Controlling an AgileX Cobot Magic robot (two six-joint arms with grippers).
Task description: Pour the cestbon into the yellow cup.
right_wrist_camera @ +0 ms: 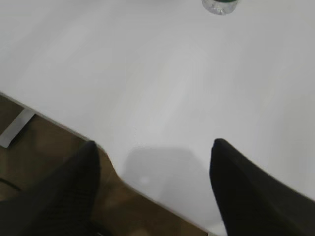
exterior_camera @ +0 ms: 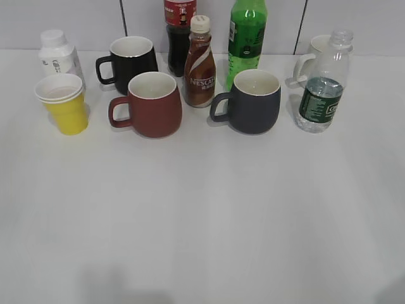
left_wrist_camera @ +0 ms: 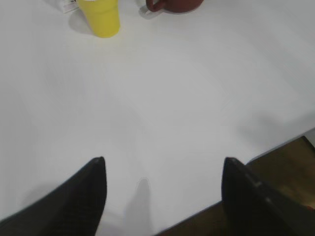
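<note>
The cestbon bottle, clear with a dark green label and no cap, stands upright at the right of the row; its base shows at the top of the right wrist view. The yellow cup stands at the far left, and shows in the left wrist view. My left gripper is open and empty over the table's near edge, far from the cup. My right gripper is open and empty over the near edge, far from the bottle. Neither gripper shows in the exterior view.
A white bottle, black mug, red-brown mug, Nescafe bottle, cola bottle, green soda bottle, dark blue mug and white mug stand in the row. White table in front.
</note>
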